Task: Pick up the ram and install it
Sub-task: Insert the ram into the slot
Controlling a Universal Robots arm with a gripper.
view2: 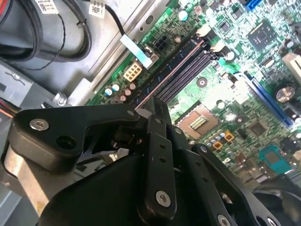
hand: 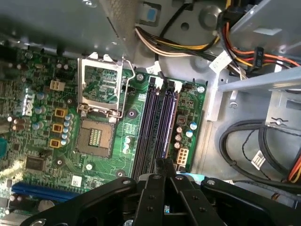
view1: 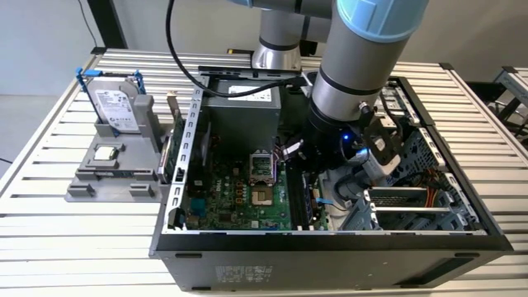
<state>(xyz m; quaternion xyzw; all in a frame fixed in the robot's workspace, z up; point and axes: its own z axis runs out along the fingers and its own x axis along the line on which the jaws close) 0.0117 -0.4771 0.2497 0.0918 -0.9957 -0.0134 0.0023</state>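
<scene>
Fingers (hand: 160, 168) of the gripper (hand: 164, 165) closed together, nothing visible between them, tips just above the memory slots (hand: 155, 122) of the motherboard (hand: 42, 94). Ram (view1: 167, 158) apparently standing in a memory slot of the motherboard, though identification is uncertain. Judged light, stiff, fragile; grip the bare long edges, clear of chips and contacts

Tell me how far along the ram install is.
Done: the ram apparently stands in a memory slot. In hand: the pincer sits just above those slots, inside the computer case. It does not carry the ram. Left: whether the ram is fully seated I cannot tell.
</scene>
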